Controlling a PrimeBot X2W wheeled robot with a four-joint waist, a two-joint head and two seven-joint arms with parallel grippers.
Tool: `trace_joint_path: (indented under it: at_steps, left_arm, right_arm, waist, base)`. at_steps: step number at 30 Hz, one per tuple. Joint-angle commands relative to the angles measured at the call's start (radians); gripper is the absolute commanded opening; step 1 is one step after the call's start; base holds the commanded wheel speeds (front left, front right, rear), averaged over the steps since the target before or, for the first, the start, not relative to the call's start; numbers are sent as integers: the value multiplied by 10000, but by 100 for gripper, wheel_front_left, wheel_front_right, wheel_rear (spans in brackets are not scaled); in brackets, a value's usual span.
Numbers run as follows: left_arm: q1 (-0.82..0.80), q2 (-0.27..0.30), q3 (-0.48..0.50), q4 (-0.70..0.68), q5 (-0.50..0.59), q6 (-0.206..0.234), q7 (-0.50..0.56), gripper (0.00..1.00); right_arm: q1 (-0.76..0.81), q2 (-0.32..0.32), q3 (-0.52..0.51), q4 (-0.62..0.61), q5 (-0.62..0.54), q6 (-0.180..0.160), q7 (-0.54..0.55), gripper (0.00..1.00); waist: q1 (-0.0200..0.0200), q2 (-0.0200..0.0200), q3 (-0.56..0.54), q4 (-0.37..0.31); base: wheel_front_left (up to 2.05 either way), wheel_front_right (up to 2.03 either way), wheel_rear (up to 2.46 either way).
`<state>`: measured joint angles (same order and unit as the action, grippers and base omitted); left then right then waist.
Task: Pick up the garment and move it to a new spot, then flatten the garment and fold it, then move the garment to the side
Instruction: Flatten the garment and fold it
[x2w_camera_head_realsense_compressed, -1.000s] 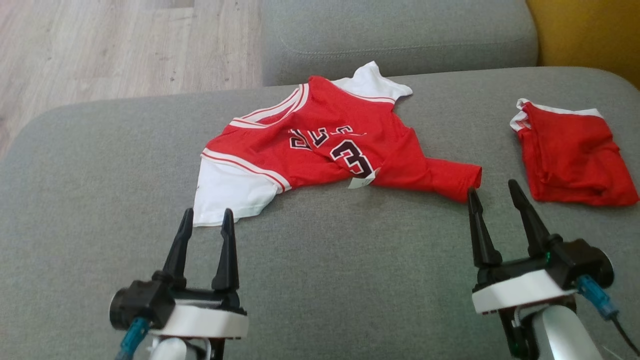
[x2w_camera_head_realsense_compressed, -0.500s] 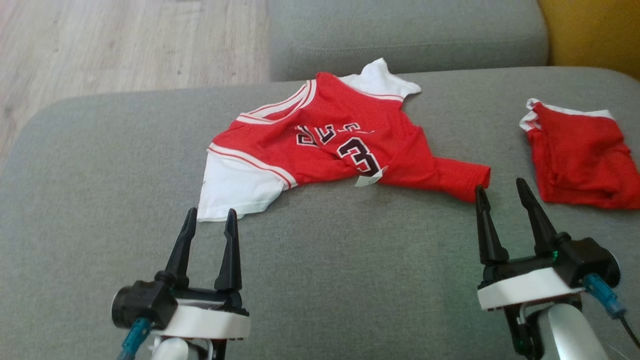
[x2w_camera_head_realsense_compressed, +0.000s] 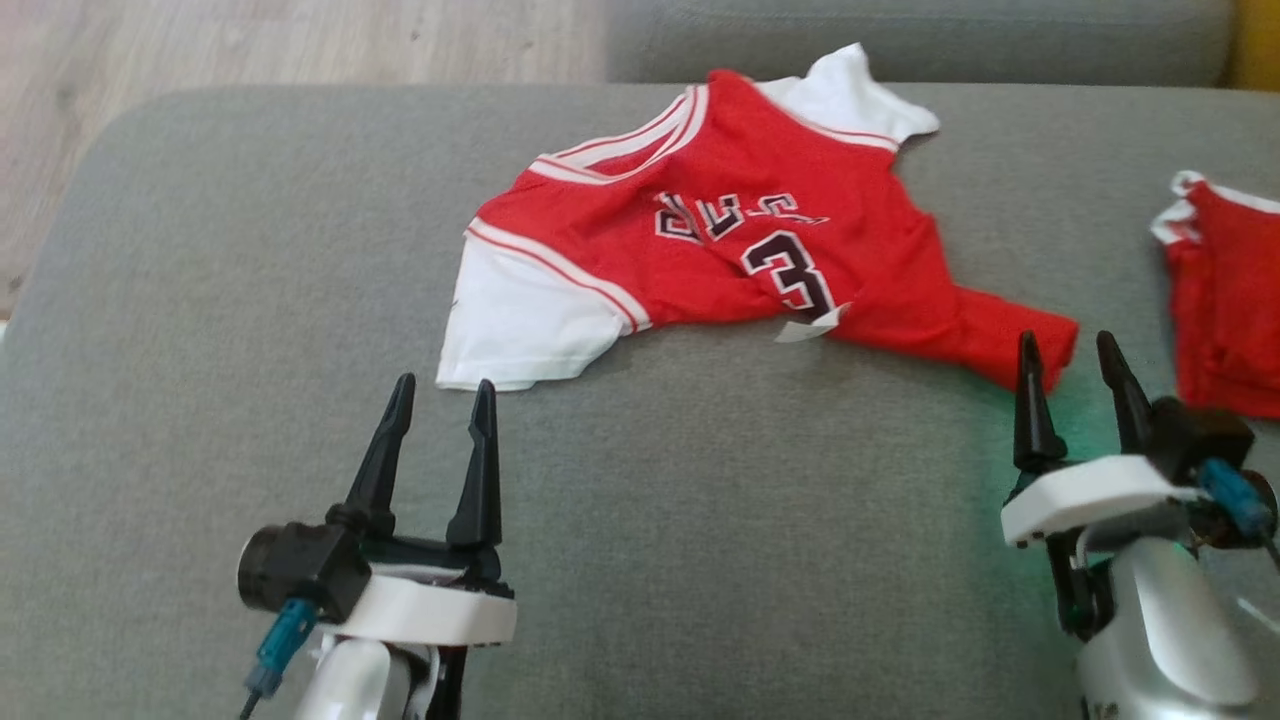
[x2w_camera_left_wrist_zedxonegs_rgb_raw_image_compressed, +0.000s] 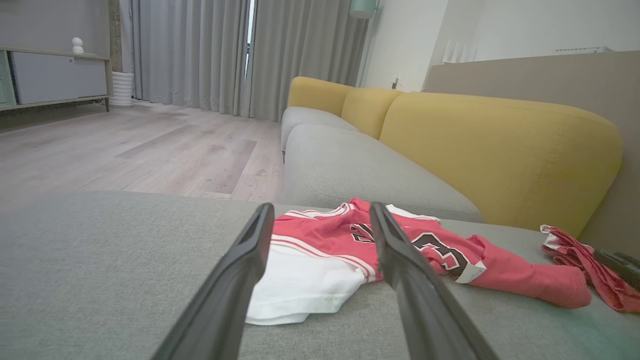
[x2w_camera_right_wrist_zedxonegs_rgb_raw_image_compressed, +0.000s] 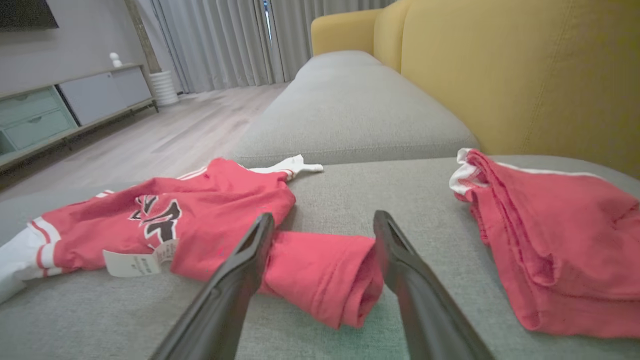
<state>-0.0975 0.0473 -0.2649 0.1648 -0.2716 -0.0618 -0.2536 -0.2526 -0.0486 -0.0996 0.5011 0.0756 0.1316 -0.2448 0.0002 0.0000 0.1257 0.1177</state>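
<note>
Holds left hand (x2w_camera_head_realsense_compressed: 445, 382) and right hand (x2w_camera_head_realsense_compressed: 1066, 337) spread and empty, just short of jersey (x2w_camera_head_realsense_compressed: 760, 200) crumpled on sofa (x2w_camera_head_realsense_compressed: 700, 500). Risks pinching only 1 layer of its rolled end, or snagging shorts (x2w_camera_head_realsense_compressed: 1225, 290) nearby.

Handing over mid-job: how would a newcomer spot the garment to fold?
Two red garments lie on the grey sofa cushion. The jersey is the middle one; unlike the plain red garment at right, it has white sleeves and a number 3.

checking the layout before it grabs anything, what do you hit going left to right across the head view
left gripper → red and white jersey → right gripper → second red garment
</note>
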Motion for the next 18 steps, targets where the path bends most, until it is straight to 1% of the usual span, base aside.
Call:
trace_joint_path:
  at_steps: [1,2,3,8,10,14,15,16,18]
  left_arm:
    - [-485,30,199,-247,69,2,-82,100]
    - [-513,30,183,-242,61,6,-82,100]
    - [-513,30,183,-242,61,6,-82,100]
    - [-600,30,100,-185,55,0,-82,100]
    - [-641,30,77,-161,44,-7,-82,100]
    - [-753,30,20,-122,-9,19,-82,100]
    - [-776,30,10,-113,-24,30,-82,100]
    - [-791,30,5,-102,-33,41,-82,100]
    - [-794,30,11,-77,-40,61,-82,100]
  right_arm:
    - [-678,-17,9,300,-234,-9,85,100]
    - [-848,-17,-111,600,-253,-9,110,100]
    - [-848,-17,-111,600,-253,-9,110,100]
    - [-1610,-17,-768,2022,-754,-9,139,100]
    - [-1884,-17,-917,2536,-750,-9,113,100]
    - [-2289,-16,-862,3367,-813,-9,23,100]
    - [-2362,-16,-763,3555,-722,-9,-2,70]
    - [-2425,-16,-615,3725,-628,-9,-27,0]
    - [-2508,-16,-207,3936,-462,-9,-82,0]
  waist:
    - [-2,0,207,216]
    - [-2,0,258,257]
    - [-2,0,258,257]
    - [-2,0,434,394]
    - [-2,0,482,429]
    - [-2,0,542,442]
    - [-2,0,542,432]
    - [-2,0,533,412]
    - [-2,0,479,340]
  base:
    - [0,0,0]
    - [0,0,0]
    - [0,0,0]
    - [0,0,0]
    - [0,0,0]
    - [0,0,0]
    - [0,0,0]
    - [0,0,0]
    - [0,0,0]
